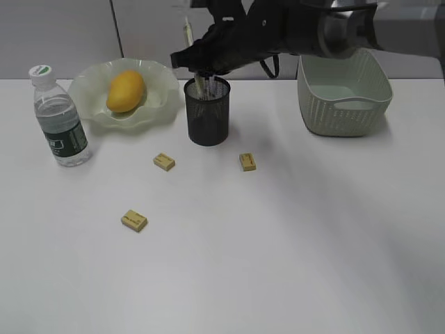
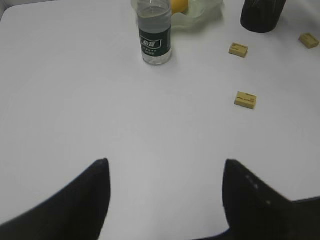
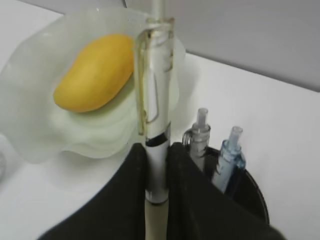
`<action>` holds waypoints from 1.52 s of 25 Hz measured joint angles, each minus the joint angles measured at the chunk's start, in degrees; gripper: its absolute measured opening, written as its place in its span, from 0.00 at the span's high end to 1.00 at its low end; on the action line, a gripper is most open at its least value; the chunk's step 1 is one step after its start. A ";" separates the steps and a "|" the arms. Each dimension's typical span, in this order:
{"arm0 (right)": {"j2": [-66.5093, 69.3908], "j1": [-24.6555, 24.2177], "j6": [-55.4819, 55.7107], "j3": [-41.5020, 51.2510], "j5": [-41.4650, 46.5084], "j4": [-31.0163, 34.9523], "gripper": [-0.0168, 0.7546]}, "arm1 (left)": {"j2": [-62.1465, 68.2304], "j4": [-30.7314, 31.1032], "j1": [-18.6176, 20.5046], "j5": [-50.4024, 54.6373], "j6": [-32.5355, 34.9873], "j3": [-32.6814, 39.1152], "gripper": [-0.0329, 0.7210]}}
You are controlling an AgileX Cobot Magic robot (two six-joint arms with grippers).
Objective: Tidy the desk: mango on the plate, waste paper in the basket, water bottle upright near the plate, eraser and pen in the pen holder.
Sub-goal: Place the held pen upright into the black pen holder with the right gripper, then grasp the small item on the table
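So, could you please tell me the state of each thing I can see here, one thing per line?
mango: lying on the plate
water bottle: upright, capped, beside the plate
pen holder: upright, two pens inside
pen: gripped by the right hand, above the holder
left hand: open, holding nothing
basket: upright
three erasers: lying loose on the desk

The yellow-orange mango (image 1: 126, 91) lies in the wavy plate (image 1: 156, 111). Left of the plate, the water bottle (image 1: 60, 119) stands upright. Right of the plate, the pen holder (image 1: 207, 115) holds pens; three tan erasers (image 1: 164, 161) lie before it.
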 joint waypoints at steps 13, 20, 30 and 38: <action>0.87 0.00 -0.05 0.11 2.23 -1.05 0.72 | 0.00 0.00 0.00 0.00 0.00 0.00 0.25; -1.81 0.00 -0.05 0.11 5.34 -1.16 0.48 | 0.00 0.00 0.00 0.00 0.00 0.00 0.25; -12.51 0.00 -0.05 -0.25 22.28 -3.92 0.47 | 0.00 0.00 0.00 0.00 0.00 0.00 0.25; -13.53 0.00 0.16 -0.32 49.25 -10.04 0.51 | 0.00 0.00 0.00 0.00 0.00 0.00 0.25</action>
